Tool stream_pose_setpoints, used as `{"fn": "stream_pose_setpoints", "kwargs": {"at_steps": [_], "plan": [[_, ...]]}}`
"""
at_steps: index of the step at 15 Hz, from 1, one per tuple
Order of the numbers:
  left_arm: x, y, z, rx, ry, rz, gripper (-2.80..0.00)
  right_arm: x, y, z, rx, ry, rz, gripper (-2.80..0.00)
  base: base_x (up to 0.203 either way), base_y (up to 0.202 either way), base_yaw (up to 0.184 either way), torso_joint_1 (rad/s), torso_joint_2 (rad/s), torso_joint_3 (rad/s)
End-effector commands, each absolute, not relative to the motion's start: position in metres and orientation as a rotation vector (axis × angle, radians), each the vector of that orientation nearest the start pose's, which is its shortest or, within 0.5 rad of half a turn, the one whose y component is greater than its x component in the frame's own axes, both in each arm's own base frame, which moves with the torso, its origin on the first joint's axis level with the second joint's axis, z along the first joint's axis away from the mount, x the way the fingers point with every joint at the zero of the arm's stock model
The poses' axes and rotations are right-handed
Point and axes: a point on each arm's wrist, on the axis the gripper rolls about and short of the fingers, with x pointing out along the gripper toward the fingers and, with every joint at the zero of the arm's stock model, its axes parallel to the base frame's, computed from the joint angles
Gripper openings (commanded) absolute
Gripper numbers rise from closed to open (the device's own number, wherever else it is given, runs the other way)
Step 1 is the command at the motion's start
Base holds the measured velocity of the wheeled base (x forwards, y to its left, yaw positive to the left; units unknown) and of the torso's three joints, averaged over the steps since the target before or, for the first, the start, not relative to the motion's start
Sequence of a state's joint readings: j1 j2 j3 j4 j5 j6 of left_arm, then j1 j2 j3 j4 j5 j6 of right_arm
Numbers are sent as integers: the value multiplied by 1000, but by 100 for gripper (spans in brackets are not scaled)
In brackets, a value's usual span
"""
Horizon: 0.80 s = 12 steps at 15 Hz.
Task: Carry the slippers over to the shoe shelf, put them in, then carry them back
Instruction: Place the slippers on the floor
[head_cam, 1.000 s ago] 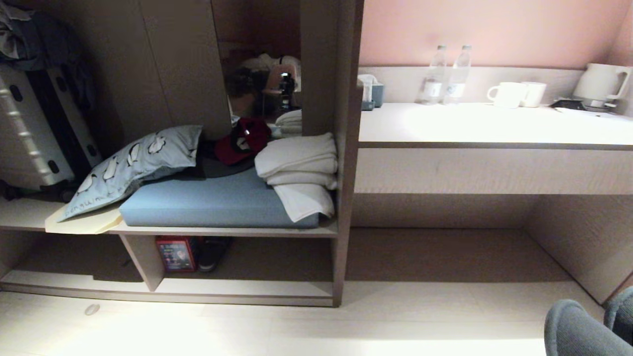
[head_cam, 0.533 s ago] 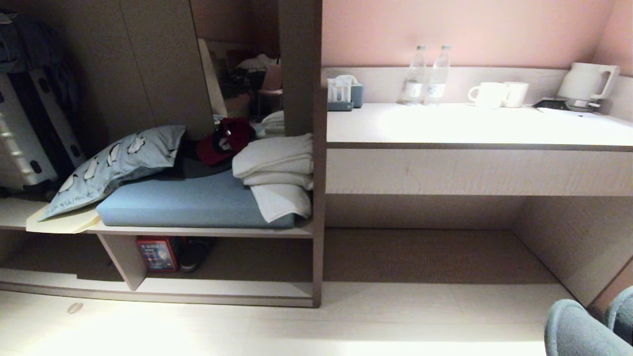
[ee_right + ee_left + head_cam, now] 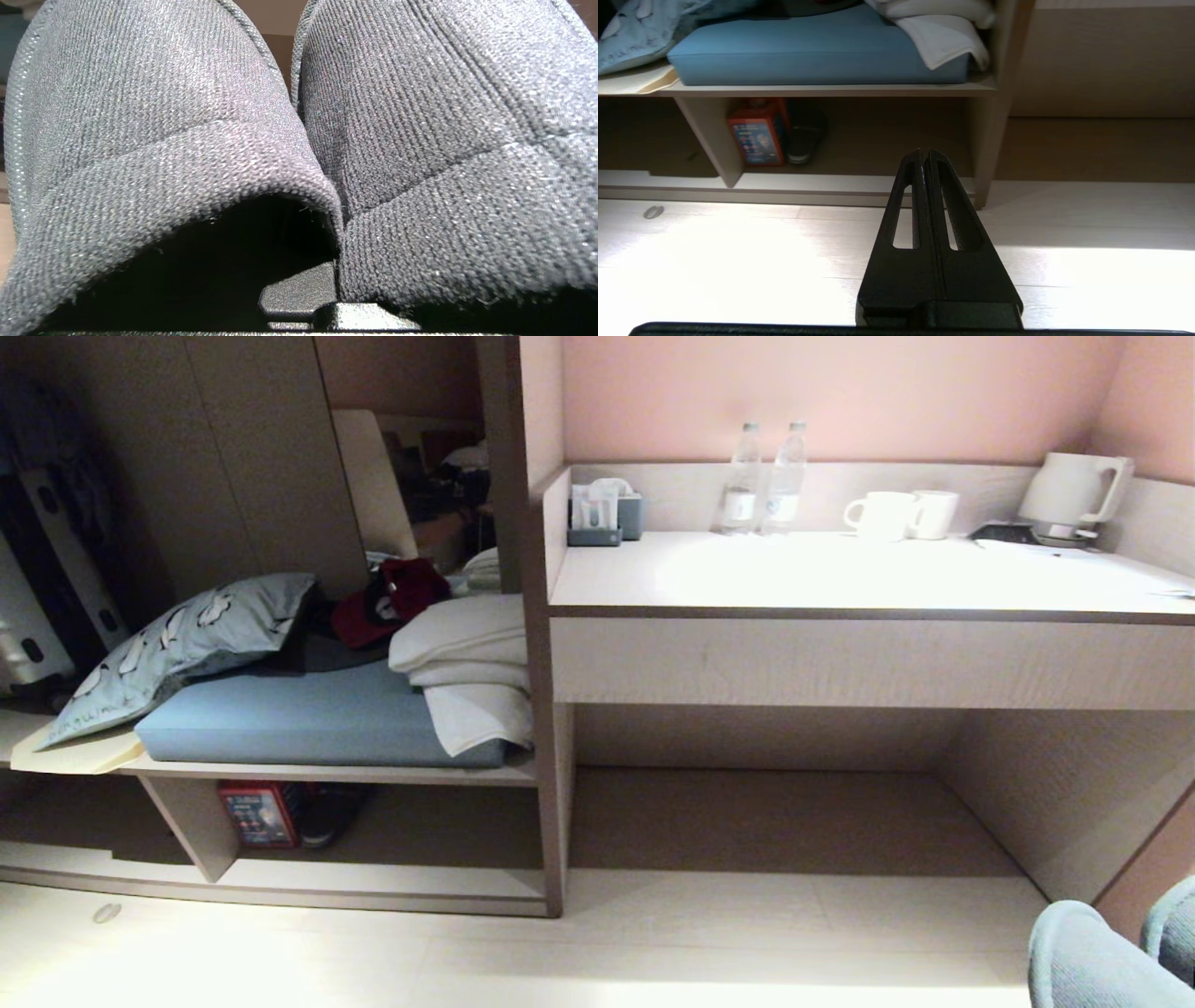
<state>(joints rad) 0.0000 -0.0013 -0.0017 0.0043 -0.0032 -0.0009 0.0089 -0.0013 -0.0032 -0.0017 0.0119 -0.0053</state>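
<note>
The slippers (image 3: 299,140) are sitting side by side in the right tool (image 3: 327,261), clenched by their inner edges; the fingers themselves are hidden in the fabric. Their ribbed, knitted blue-grey uppers are filling the right wrist view, rounded toes pointing away, and in the head view the same toes (image 3: 1102,952) are peeking in at five o'clock.

At about eight o'clock in that view the shoe shelf (image 3: 373,879) is standing open-fronted, its pale base board running flat along the floor. Inside it, a red box (image 3: 257,814) with small print too fine to read is leaning beside a black shoe (image 3: 327,812), just right of the vertical divider (image 3: 191,826).

The left tool (image 3: 924,156) is hanging pressed together, grasping nothing, slotted black fingers pointing toward the shelf.

Above the shelf a smooth blue cushion (image 3: 299,723) is carrying folded white towels (image 3: 467,663) and a penguin-print pillow (image 3: 159,653). At one o'clock the desk (image 3: 840,583) is bearing two clear bottles (image 3: 764,476), two white mugs (image 3: 896,513) and a pale kettle (image 3: 1069,495).
</note>
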Motion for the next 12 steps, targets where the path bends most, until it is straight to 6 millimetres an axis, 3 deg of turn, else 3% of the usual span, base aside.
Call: {"fn": "stream_pose_setpoints", "kwargs": {"at_steps": [1, 3, 12], "plan": [[-23, 0, 75, -2, 3, -3, -280, -23, 0, 76, -6, -5, 21, -280, 0, -188, 4, 6, -2, 2], [-23, 0, 75, -2, 3, -3, -280, -23, 0, 76, -6, -5, 21, -280, 0, -114, 0, 4, -1, 1], [-23, 0, 75, -2, 3, -3, -280, -23, 0, 76, -6, -5, 21, -280, 0, 0, 0, 0, 0, 0]]}}
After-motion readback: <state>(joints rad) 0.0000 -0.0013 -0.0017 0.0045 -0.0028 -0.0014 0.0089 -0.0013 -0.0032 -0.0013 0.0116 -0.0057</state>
